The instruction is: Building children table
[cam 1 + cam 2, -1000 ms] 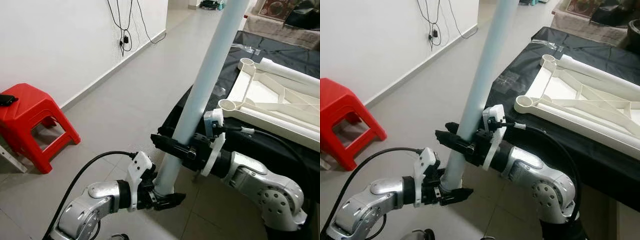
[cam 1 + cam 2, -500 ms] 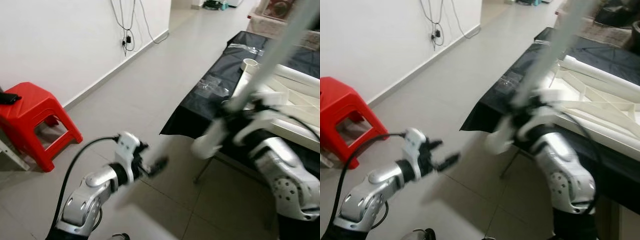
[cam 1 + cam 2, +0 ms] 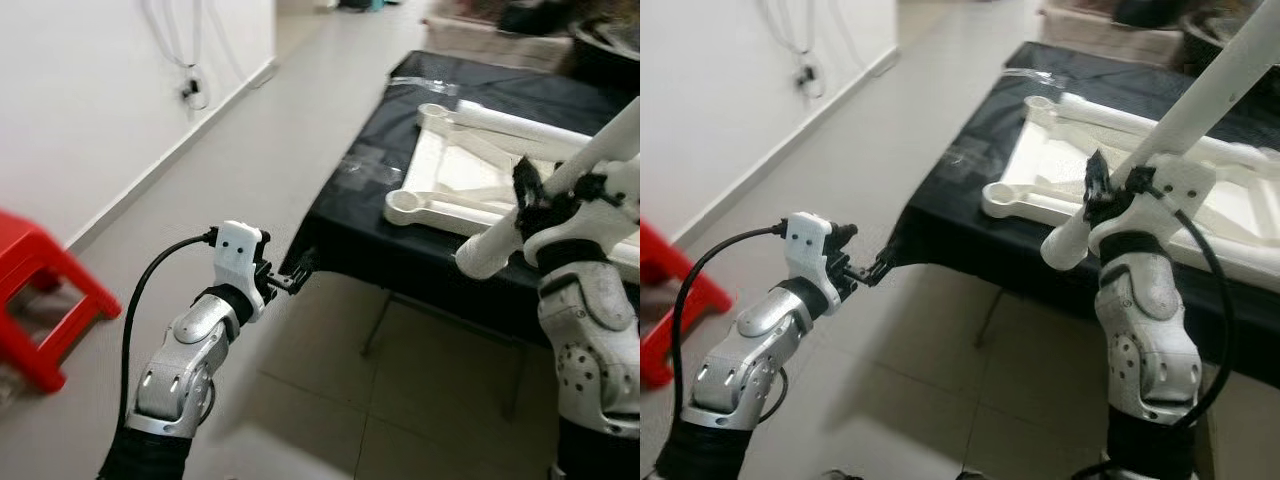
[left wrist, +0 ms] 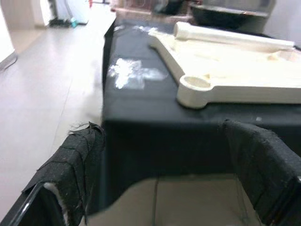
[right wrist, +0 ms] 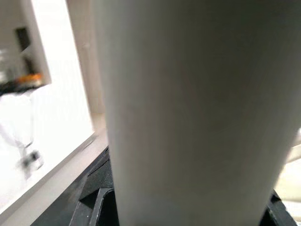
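The right gripper (image 3: pixel 1118 190) is squeezing the long white leg (image 3: pixel 1200 95), holding it slanted over the table (image 3: pixel 430 255). It looks light, stiff and slippery, so gripping low helps. The left gripper (image 3: pixel 292 278) is hanging open and empty.

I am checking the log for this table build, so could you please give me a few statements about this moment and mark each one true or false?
1. The right gripper holds the white table leg. True.
2. The left gripper also grips the leg. False: it is open and empty, held out toward the edge of the black cloth.
3. The white tabletop lies upside down on the black cloth, its round corner sockets facing up. True.
4. A red stool stands on top of the black cloth. False: it stands on the floor near the wall, on the robot's left.
5. The leg is already seated in a corner socket. False: its lower end hangs free, in front of the tabletop.
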### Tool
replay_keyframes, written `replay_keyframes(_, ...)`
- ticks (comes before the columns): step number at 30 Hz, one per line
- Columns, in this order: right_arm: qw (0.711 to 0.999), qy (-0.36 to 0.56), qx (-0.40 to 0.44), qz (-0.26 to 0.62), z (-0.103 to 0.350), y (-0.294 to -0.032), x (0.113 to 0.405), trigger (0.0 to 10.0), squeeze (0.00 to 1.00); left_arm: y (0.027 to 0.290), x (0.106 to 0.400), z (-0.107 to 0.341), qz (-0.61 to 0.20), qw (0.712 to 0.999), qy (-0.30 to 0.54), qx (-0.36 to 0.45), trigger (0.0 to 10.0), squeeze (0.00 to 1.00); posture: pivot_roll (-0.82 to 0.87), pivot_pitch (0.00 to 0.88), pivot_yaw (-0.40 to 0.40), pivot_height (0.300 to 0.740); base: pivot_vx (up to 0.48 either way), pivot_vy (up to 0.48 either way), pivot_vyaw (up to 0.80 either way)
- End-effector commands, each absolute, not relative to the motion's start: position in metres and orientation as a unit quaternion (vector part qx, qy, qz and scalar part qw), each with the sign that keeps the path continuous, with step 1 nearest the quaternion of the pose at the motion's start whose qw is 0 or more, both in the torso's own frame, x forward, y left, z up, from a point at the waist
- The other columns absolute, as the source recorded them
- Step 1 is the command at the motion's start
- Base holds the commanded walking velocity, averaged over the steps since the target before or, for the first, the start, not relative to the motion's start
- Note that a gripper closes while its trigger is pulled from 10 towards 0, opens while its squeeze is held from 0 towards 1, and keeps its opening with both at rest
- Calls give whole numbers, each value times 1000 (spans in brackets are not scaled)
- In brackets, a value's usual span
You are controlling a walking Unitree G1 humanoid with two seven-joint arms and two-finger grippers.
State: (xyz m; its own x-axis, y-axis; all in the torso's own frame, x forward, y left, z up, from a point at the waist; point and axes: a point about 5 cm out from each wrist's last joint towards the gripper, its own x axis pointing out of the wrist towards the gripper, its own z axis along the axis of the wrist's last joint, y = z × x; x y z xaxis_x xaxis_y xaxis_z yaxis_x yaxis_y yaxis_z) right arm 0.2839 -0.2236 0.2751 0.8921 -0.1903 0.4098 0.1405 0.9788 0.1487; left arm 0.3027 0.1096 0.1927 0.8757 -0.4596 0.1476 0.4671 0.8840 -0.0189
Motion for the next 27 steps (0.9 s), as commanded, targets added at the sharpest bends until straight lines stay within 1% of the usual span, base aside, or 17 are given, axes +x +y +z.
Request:
replay_keyframes(1,966,-234,52,-94,280,-223,283,10000,0,114,305,190,-221,973,-68,-22,10000,0,46,112,-56,740,0,0,-800)
replay_keyframes(4,964,-250,48,-82,289,-216,285,10000,0,124,313,204,-181,978,-98,-9,10000,0,47,109,-56,740,345,0,0)
replay_keyframes(9,962,-261,46,-67,294,-208,287,10000,0,127,318,214,-176,978,-116,-3,10000,0,52,94,-60,740,421,0,0)
replay_keyframes(23,963,-259,45,-62,291,-204,288,10000,0,128,320,209,-173,978,-114,0,10000,0,49,86,-57,740,478,0,0)
replay_keyframes(27,963,-258,46,-62,290,-203,289,10000,0,129,322,207,-166,981,-103,-2,10000,0,48,90,-59,740,211,0,0)
